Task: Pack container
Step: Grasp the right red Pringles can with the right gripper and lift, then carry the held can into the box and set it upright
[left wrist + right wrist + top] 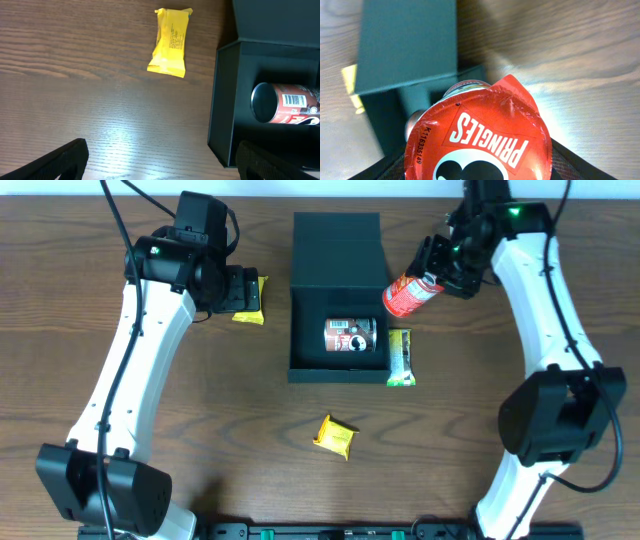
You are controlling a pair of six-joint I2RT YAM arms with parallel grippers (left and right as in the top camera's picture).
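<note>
The dark teal-black container [300,330] stands open at the table's middle, its flip lid [337,245] laid back behind it. A red can [350,335] lies on its side inside; it also shows in the left wrist view [285,104]. My right gripper [437,272] is shut on a red Pringles can [408,294], held in the air just right of the lid; its foil top fills the right wrist view [482,137]. My left gripper [162,162] is open and empty above the table, left of the container wall [222,100].
A yellow packet [249,300] lies left of the container, also seen in the left wrist view [171,42]. A green packet [400,357] lies against the container's right side. Another yellow packet [336,436] lies in front of it.
</note>
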